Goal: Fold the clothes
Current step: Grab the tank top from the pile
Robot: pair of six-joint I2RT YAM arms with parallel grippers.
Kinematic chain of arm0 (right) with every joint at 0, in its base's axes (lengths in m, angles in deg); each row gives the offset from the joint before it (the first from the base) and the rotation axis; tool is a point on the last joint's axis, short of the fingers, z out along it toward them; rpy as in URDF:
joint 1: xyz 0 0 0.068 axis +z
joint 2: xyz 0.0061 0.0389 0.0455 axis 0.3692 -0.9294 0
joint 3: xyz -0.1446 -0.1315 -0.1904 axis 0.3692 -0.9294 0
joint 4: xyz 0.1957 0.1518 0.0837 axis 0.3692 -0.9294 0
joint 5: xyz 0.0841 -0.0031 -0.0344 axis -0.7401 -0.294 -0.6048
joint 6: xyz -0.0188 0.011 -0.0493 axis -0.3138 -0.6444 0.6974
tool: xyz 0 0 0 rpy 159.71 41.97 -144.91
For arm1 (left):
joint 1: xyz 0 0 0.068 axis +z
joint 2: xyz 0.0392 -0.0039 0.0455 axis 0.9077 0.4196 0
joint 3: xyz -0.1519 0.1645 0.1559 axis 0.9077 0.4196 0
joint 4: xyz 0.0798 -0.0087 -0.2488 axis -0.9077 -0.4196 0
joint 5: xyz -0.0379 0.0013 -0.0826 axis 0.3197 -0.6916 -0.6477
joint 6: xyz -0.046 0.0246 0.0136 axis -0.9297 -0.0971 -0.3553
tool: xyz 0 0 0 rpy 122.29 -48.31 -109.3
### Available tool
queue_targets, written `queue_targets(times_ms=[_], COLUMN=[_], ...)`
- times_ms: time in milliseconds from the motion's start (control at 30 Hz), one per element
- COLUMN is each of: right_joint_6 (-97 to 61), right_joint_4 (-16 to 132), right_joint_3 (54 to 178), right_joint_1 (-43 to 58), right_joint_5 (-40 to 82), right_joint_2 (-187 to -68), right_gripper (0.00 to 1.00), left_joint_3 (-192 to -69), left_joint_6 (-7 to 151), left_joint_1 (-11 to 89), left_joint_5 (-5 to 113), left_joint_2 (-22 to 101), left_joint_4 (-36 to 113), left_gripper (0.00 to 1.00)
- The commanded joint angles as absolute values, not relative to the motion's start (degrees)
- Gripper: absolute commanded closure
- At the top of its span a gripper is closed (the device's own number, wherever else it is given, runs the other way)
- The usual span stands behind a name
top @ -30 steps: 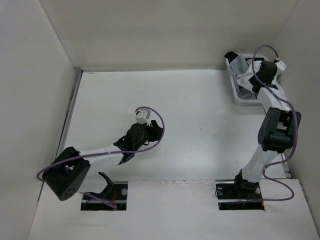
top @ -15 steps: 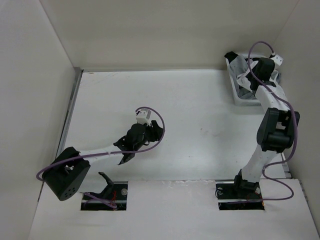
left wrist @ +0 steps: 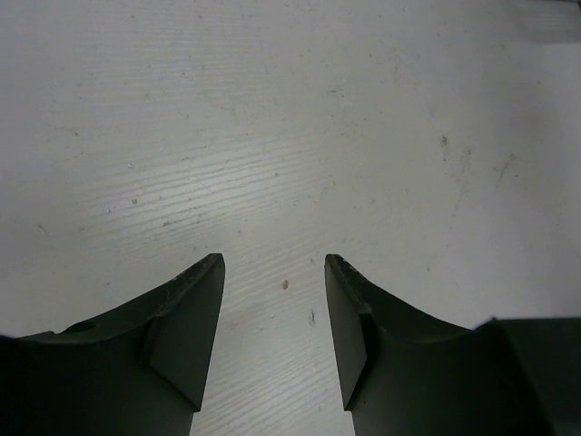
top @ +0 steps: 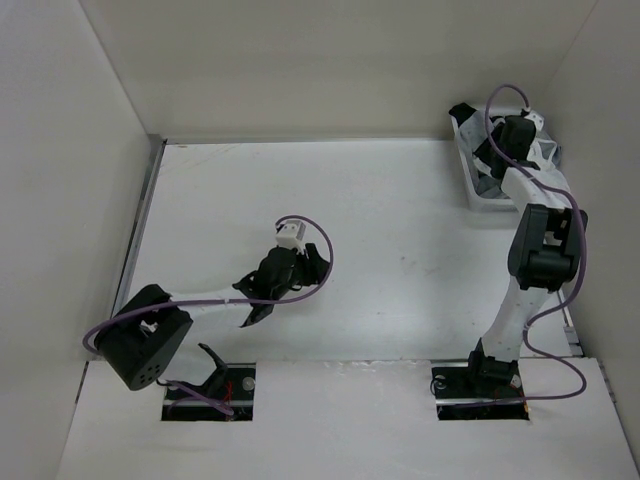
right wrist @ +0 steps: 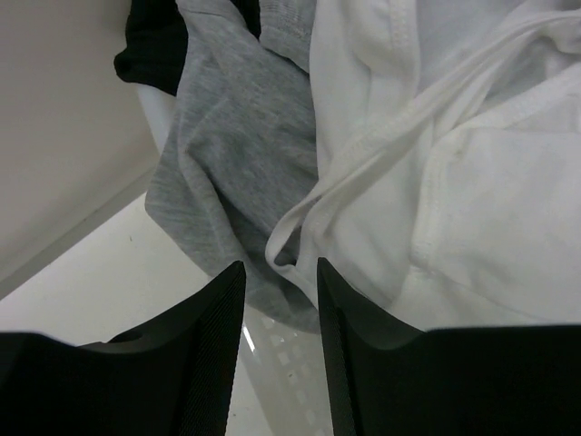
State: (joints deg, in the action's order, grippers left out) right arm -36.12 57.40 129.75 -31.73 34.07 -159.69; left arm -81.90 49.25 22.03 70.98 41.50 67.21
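The overhead view shows two white-and-black jointed robot arms: the left arm (top: 205, 298) at lower left and the right arm (top: 545, 250) along the right side. There are two grippers, the left gripper (left wrist: 272, 263) and the right gripper (right wrist: 279, 268), each with two dark fingers (left wrist: 182, 336), four together. One flat white table (top: 400, 200) fills the middle, with three pale wall panels (top: 330, 60) around it. One white plastic basket (top: 478, 192) sits at upper right. Three cloth pieces are at it: one thin white cloth garment with narrow straps (right wrist: 472, 209), one grey cloth (right wrist: 227, 154) and one black cloth (right wrist: 150, 45).
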Motion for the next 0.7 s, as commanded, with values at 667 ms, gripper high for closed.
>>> queue_targets(times_ms=[667], right_joint_6=[-45.73], right_joint_4=[67.80], right_joint_3=[133.97], right_joint_1=[-31.47], right_joint_5=[29.85], right_joint_2=[-166.74], right_gripper=[0.60], left_joint_3=[-85.46], left_joint_6=[48.75], left_joint_1=[21.64], left_joint_5=[70.20], left_joint_2=[45.37], left_joint_4=[71.21], left_gripper=[0.54])
